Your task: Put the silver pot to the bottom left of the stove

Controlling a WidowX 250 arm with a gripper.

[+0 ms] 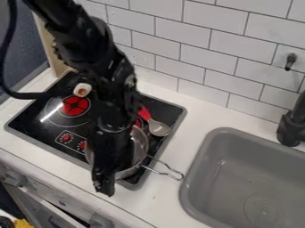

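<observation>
- Tool (104, 185) nearest cam; can't tell if gripping
- Silver pot (142, 149) on stove (35, 118), front R, bulk up-R of tool tip
- Wire handle (162, 173) toward sink (193, 158); move reqd: L across stove

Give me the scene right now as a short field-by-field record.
pot: silver pot, at the stove's near right corner in this view
pot handle: wire, sticking out over the counter toward the sink
tool: at the near edge of the stove, the arm crossing in front of the pot
tool contact with pot: cannot tell
spoon: red handle, grey bowl, beyond the pot
sink: grey, right of the stove
</observation>
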